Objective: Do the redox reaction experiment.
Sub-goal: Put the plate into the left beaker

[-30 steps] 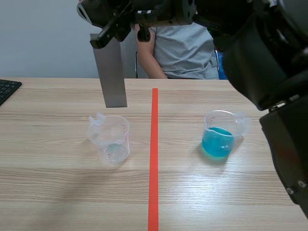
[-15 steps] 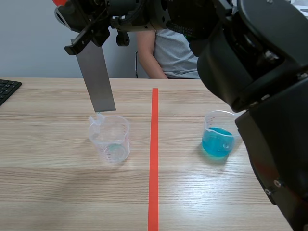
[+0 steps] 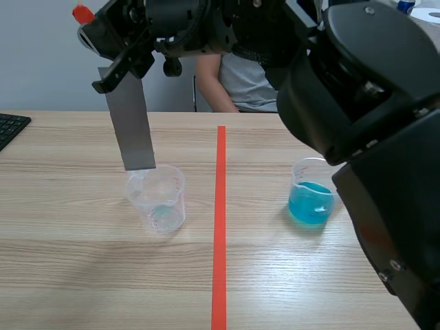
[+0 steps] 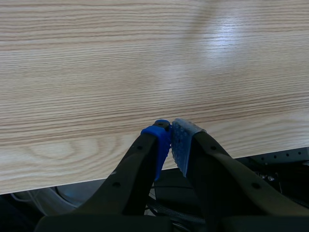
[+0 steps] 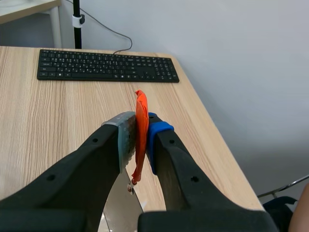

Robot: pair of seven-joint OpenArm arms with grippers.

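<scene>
A grey metal strip (image 3: 130,124) with an orange-red tab (image 3: 82,14) at its top hangs from my right gripper (image 3: 113,72), whose arm reaches across from the right. The strip's lower end sits just over the far left rim of a clear beaker (image 3: 159,199) with a trace of liquid at its bottom. A second beaker (image 3: 313,196) holding blue liquid stands right of the red line. In the right wrist view my gripper (image 5: 140,126) is shut on the orange-red tab (image 5: 140,159), the strip (image 5: 118,208) below it. My left gripper (image 4: 171,145) is shut on nothing above bare wood near the table's edge.
A red tape line (image 3: 220,227) runs down the table's middle. A black keyboard (image 3: 10,127) lies at the far left edge, also in the right wrist view as the keyboard (image 5: 106,65). A person (image 3: 240,82) sits across the table behind the arm.
My right gripper has carried the strip leftward and a little lower; its bottom end went from behind the clear beaker to over its left rim. Both beakers stayed put.
</scene>
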